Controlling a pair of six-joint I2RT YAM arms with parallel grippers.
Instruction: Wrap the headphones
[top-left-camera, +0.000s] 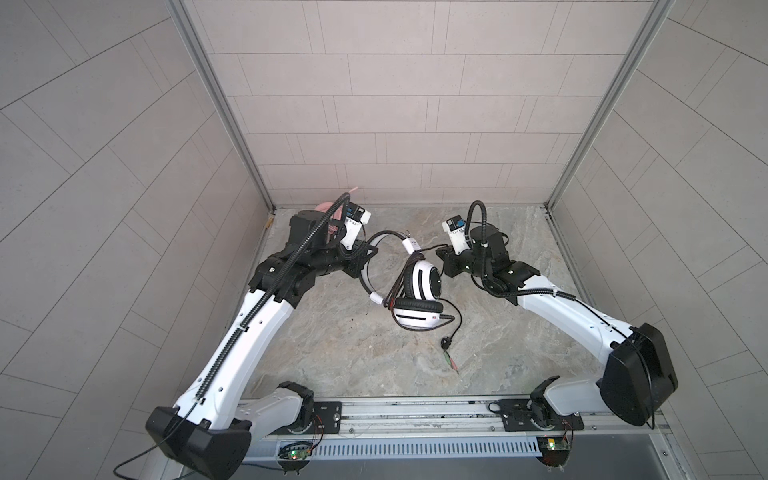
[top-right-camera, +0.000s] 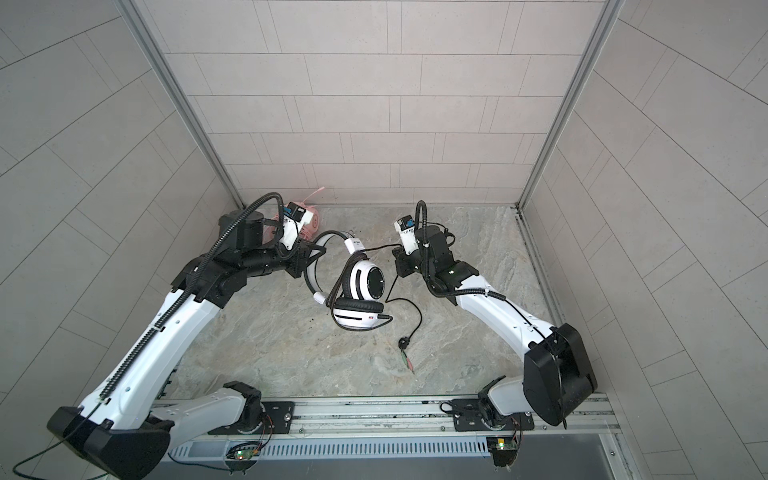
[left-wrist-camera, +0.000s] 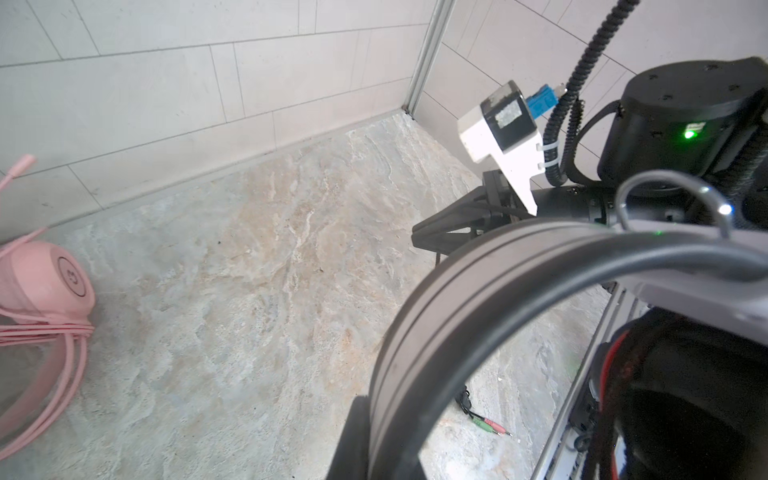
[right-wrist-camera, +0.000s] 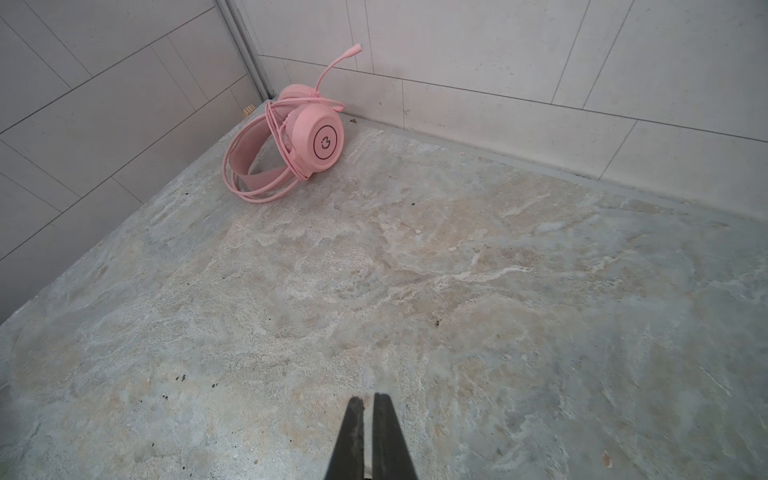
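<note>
Headphones in white and black (top-left-camera: 422, 280) are held by the headband in the left end effector (top-left-camera: 362, 262), which is clamped on it. The right end effector (top-left-camera: 438, 252), just beside them, is pressed together, apparently on the black cable (top-left-camera: 427, 249). Winding looks under way, and the loose tail below needs another turn. Pink headphones (right-wrist-camera: 307, 141) lie wound beyond the left end effector.

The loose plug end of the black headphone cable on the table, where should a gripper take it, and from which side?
Grip the black cable just behind the small black lump near the plugs, coming straight down from above: that stretch lies flat on bare table, clear of the earcups, and the lump should stop slipping.
</note>
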